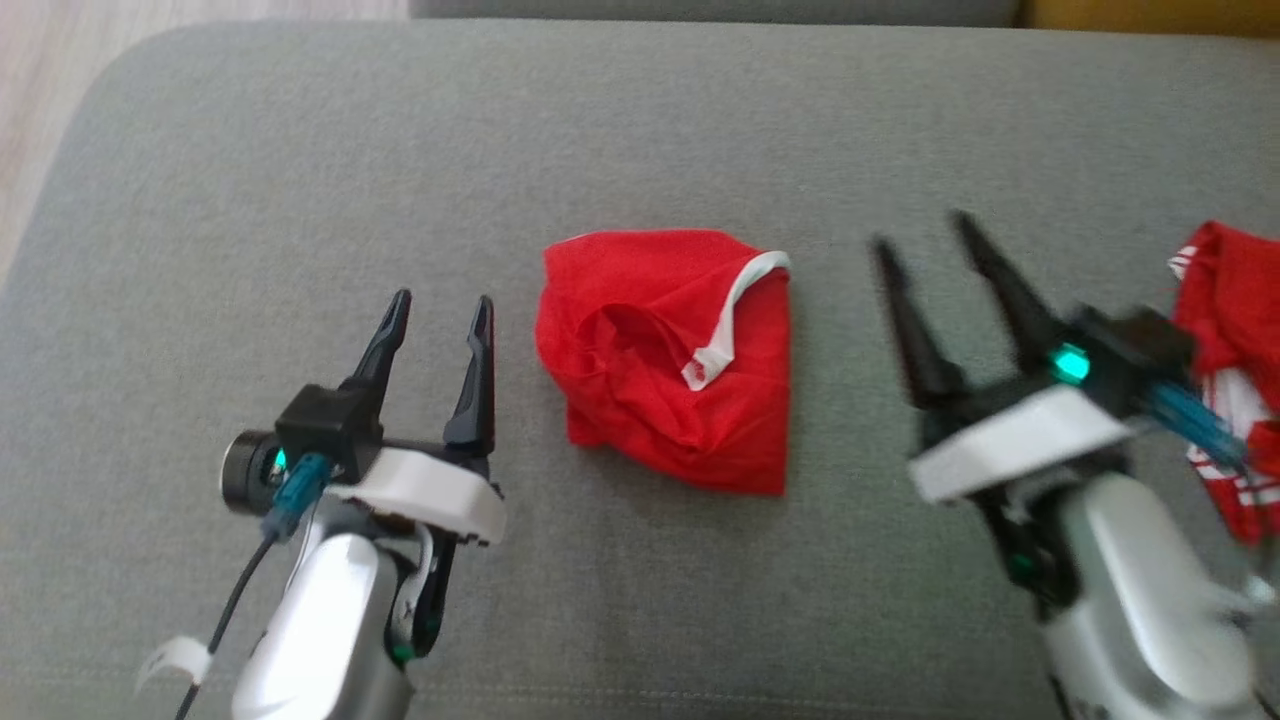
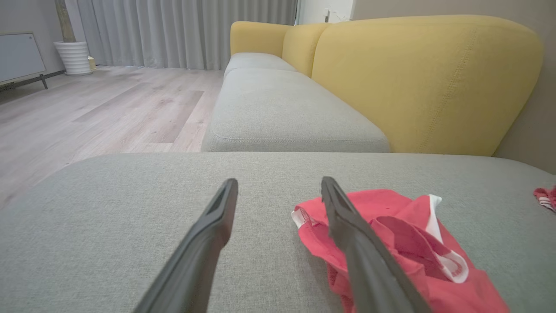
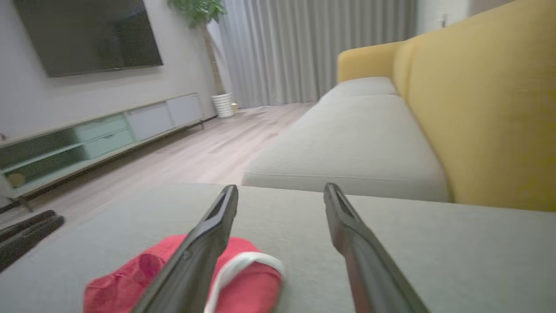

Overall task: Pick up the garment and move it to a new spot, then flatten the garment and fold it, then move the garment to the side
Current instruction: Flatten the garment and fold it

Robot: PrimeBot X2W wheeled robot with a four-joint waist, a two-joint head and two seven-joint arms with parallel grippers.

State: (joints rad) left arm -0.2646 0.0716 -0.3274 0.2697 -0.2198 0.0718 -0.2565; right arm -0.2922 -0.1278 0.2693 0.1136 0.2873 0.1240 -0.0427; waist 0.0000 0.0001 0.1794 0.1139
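1. A crumpled red fabric garment with a white trimmed edge [image 1: 665,360] lay in a loose, roughly triangular heap near the middle of the broad grey woven sofa cushion [image 1: 640,130].
2. The white band curled across the heap's upper right part, and nothing was gripping the cloth.
3. The left claw [image 1: 440,305] stood just beside the garment's left edge with its two dark fingers spread apart and nothing between them. Grey cushion showed between the nearer finger and the red cloth.
4. The right claw [image 1: 920,232] was on the garment's other side, a little farther off. Its fingers were also spread wide and held nothing, and it looked blurred from where I stood.
5. So the garment sat between the two claws, touched by neither.
6. A second bundle of red cloth with white stripes [image 1: 1230,380] lay at the cushion's right edge, partly behind the right arm.
7. Beyond the cushion ran a mustard-yellow padded sofa backrest [image 2: 425,82], with pale wood plank flooring [image 2: 108,108] to the left, grey curtains [image 2: 182,30] and a white ribbed planter [image 2: 74,57] at the far wall.
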